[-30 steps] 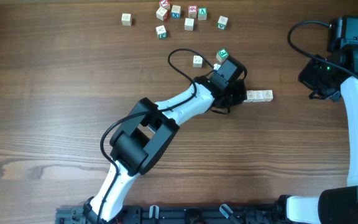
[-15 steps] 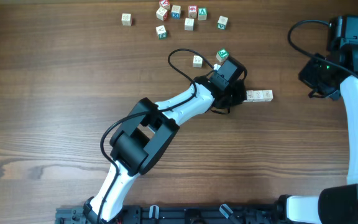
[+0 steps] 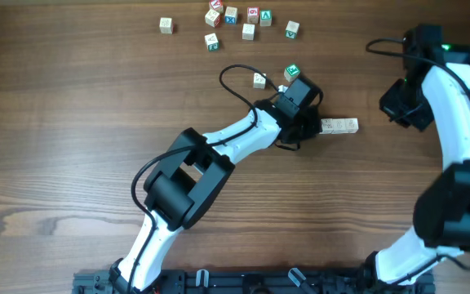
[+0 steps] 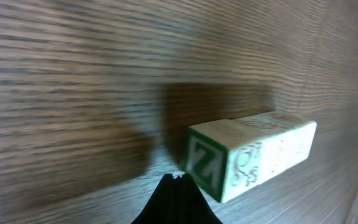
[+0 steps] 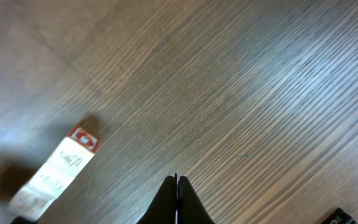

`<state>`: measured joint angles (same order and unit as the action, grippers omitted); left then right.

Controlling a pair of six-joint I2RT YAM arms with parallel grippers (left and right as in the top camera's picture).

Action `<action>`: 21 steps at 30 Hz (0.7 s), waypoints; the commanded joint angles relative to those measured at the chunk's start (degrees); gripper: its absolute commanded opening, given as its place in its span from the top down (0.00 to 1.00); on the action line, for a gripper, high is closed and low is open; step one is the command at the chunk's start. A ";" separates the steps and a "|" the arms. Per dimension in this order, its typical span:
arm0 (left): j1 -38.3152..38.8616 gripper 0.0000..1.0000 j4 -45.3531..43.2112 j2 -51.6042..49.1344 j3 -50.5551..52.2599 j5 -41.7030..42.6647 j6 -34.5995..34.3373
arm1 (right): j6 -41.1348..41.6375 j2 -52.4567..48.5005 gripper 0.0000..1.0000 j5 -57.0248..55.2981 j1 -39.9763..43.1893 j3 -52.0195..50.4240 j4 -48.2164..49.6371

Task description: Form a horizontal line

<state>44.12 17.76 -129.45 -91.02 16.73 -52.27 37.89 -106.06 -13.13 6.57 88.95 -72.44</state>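
Note:
The horizontal line (image 3: 339, 126) is a short bar of pale wooden cubes lying side by side right of the table's middle. In the left wrist view the line (image 4: 253, 155) shows a green Z on its near end. In the right wrist view the line (image 5: 55, 171) lies at the lower left with a red end face. My left gripper (image 3: 308, 129) is shut and empty, its tip at the line's left end, seen also in its wrist view (image 4: 178, 177). My right gripper (image 3: 402, 106) is shut and empty, well to the right of the line, seen in its wrist view (image 5: 176, 182).
Several loose cubes with coloured symbols lie at the back (image 3: 231, 16). Two more cubes sit just behind my left gripper, one pale (image 3: 259, 79) and one with a green top (image 3: 292, 73). A black cable loops over the left arm (image 3: 235, 77).
My right arm has swung left and towards the line. My left gripper and the line have barely moved.

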 commanded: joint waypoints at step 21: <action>-3.80 0.96 4.63 -0.61 0.17 1.09 -0.50 | -7.96 -13.11 0.96 19.91 7.61 -0.52 9.29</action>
<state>40.66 22.31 -129.45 -91.00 17.08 -52.27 32.18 -116.53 2.66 13.26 88.95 -63.61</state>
